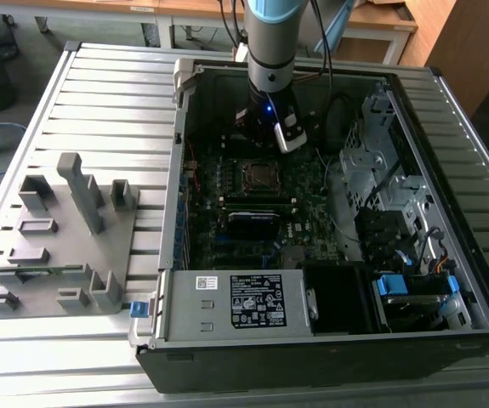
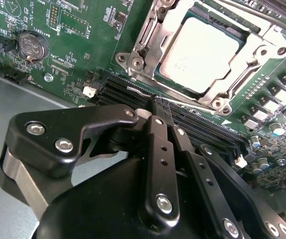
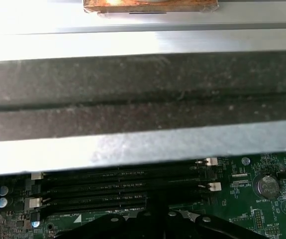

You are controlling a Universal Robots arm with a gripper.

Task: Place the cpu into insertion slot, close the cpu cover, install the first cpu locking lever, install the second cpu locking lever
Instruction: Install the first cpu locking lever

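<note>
cpu (image 2: 202, 52): flat square, dull silver-grey top, seated level in the insertion slot (image 1: 245, 177). Slot: square black socket with a silvery rim, on the dark green motherboard (image 2: 88, 45), roughly centre of the exterior view, slightly above the middle. cpu cover (image 2: 182, 85): thin silvery frame plate, lying flat over the socket, and the cpu top shows through its square cut-out.

— Any print on show?
— The power supply (image 1: 184, 308), at the case's edge, carries a black label (image 1: 258, 299) and a white barcode sticker (image 1: 207, 283), both too small for me to read.
— And the board?
— There's fine white lettering on the motherboard (image 2: 78, 30) around the coin cell (image 2: 32, 45), and faint marks on the cpu (image 2: 202, 52). I can't read those either.
</note>
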